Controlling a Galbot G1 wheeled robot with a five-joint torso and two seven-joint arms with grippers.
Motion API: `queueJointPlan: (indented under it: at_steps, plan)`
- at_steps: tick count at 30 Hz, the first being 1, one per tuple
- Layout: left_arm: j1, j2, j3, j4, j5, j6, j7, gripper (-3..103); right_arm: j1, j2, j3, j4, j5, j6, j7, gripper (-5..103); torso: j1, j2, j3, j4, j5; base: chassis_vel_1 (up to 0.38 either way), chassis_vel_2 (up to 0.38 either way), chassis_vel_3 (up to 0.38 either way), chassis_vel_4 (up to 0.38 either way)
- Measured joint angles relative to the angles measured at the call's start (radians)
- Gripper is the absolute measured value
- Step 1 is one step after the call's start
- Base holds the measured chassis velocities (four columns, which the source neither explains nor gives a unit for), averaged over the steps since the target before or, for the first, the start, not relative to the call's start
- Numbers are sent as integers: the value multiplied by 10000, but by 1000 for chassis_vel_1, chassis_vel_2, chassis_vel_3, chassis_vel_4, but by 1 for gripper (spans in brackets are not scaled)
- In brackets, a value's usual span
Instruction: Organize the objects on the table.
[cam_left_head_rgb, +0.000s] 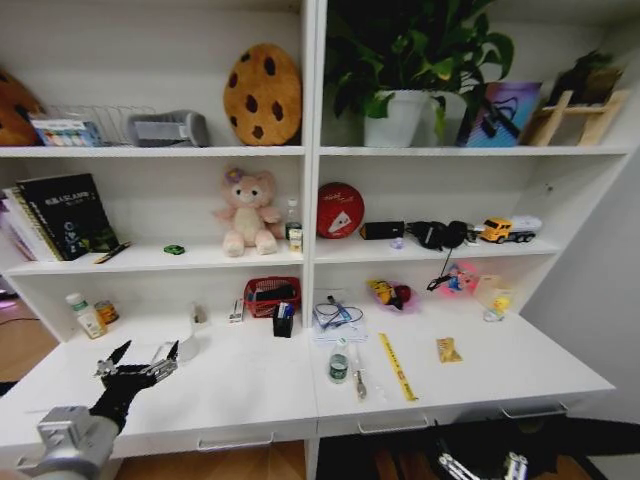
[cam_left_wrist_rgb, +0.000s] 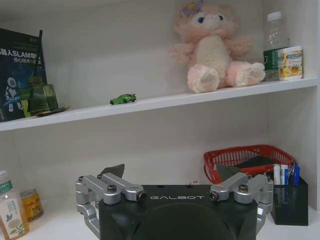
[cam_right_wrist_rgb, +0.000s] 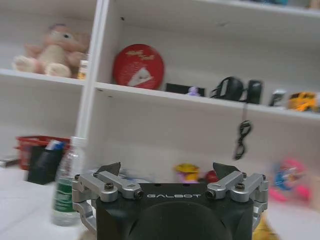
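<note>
Tabletop (cam_left_head_rgb: 250, 395): we see a long white desk under the white shelving unit, with slim drawer handles along its front edge.
Small bottle (cam_left_head_rgb: 339, 364): a clear bottle with a green label stands upright near the middle of the tabletop, just in front of a tangle of blue cable (cam_left_head_rgb: 336, 315).
Spoon (cam_left_head_rgb: 359, 384): a spoon in clear wrapping lies just right of the bottle, pointing toward the front edge.
Yellow ruler (cam_left_head_rgb: 397, 366): it lies flat to the right of the spoon, running front to back.
Yellow packet (cam_left_head_rgb: 448, 349): it lies flat further right, well apart from the ruler.
Black pen holder (cam_left_head_rgb: 283, 319): it stands at the back of the tabletop, in front of the red basket (cam_left_head_rgb: 271, 294), with blue pens in it.
White-capped bottle (cam_left_head_rgb: 85, 315): it stands upright at the back left, beside a small yellow jar (cam_left_head_rgb: 106, 313).
Left gripper (cam_left_head_rgb: 138, 360): we find it raised over the left part of the tabletop, its fingers spread wide and holding nothing, facing the shelves.
Right gripper (cam_right_wrist_rgb: 170, 175): in its wrist view we see the fingers spread wide and empty, facing the shelves with the small bottle close by.
Shelf above: a pink plush bear (cam_left_head_rgb: 246, 209) sits there, with a tiny green toy car (cam_left_head_rgb: 174, 249) to its left.
</note>
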Motion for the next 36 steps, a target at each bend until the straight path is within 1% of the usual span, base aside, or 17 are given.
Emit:
queueJointPlan:
  at_steps: [2, 3, 4, 5, 6, 8, 9, 11, 12, 14, 15, 17, 22, 29, 34, 35, 36]
  plan:
    - [0, 1, -1, 1, -1, 0, -1, 100, 917, -673, -638, 378, 502, -1349, -805, 100, 0, 0, 1, -2, -13, 0, 0, 0, 0]
    - [0, 1, -1, 1, -1, 0, -1, 100, 917, -673, -638, 378, 502, -1349, -805, 100, 0, 0, 1, -2, -13, 0, 0, 0, 0]
    - [0, 1, -2, 1, 0, 0, -1, 100, 1274, -885, -801, 410, 506, -1703, -821, 100, -1, 0, 1, -3, -13, 37, 47, -56, -75]
    - [0, 1, -3, 1, 0, 0, -4, 100, 2104, -1251, -1150, 443, 556, -2449, -527, 100, 1, 0, 1, 2, -7, 66, 107, -56, -61]
    - [0, 1, -3, 1, 0, 0, -4, 100, 2104, -1251, -1150, 443, 556, -2449, -527, 100, 1, 0, 1, 2, -7, 66, 107, -56, -61]
    - [0, 1, -4, 3, 0, 0, -7, 100, 3199, -1622, -1516, 475, 818, -3446, 82, 100, 1, -1, 1, 5, -10, 55, 79, -40, -50]
    - [0, 1, -4, 3, 0, 0, -7, 100, 3199, -1622, -1516, 475, 818, -3446, 82, 100, 1, -1, 1, 5, -10, 55, 79, -22, -38]
    - [0, 1, -4, 1, 0, 0, -6, 100, 4041, -2052, -1501, 338, 1150, -4175, 206, 100, 2, -2, 2, 2, -6, 6, 27, 0, -13]
    - [0, 1, -4, 1, 0, 0, -6, 100, 4041, -2052, -1501, 338, 1150, -4175, 206, 100, 2, -2, 2, 2, -6, 0, 0, 0, 0]
    - [0, 2, -3, 1, 0, 0, -5, 100, 4777, -2708, -1459, -45, 1789, -4479, -86, 100, 2, -1, 2, -3, -6, 0, 0, 0, 0]
    - [0, 2, -3, 1, 0, 0, -5, 100, 4777, -2708, -1459, -45, 1789, -4479, -86, 100, 2, -1, 2, -3, -6, 0, 0, 0, 0]
    - [0, 1, -2, 1, 0, 0, -4, 100, 5359, -3070, -1618, -277, 2131, -4621, -688, 100, 1, -1, 1, -1, -5, 0, 0, 0, 0]
    - [0, 1, -3, 2, 0, 0, -4, 100, 6027, -3279, -2262, -494, 2249, -4663, -1398, 100, 1, -1, 1, 0, -7, 0, 0, 0, 0]
    - [0, 1, -3, 2, 0, 0, -4, 100, 6991, -3325, -3373, -1155, 2396, -4711, -1564, 100, 0, 0, 1, -1, -8, 0, 0, 0, 0]
    - [0, 1, -2, 1, 0, 0, -3, 100, 8724, -3312, -5027, -2370, 2713, -4833, -1384, 100, 0, 0, 1, -1, -7, 0, 0, 0, 0]
    - [0, 1, -2, 1, 0, 0, -3, 100, 8724, -3312, -5027, -2370, 2713, -4833, -1384, 100, 0, 0, 1, -1, -7, 0, 0, 0, 0]
    - [0, 1, -2, 2, 0, 0, -3, 100, 9198, -3271, -5414, -2576, 2799, -4926, -1243, 102, 0, 0, 1, 2, -6, 0, 0, 0, 0]
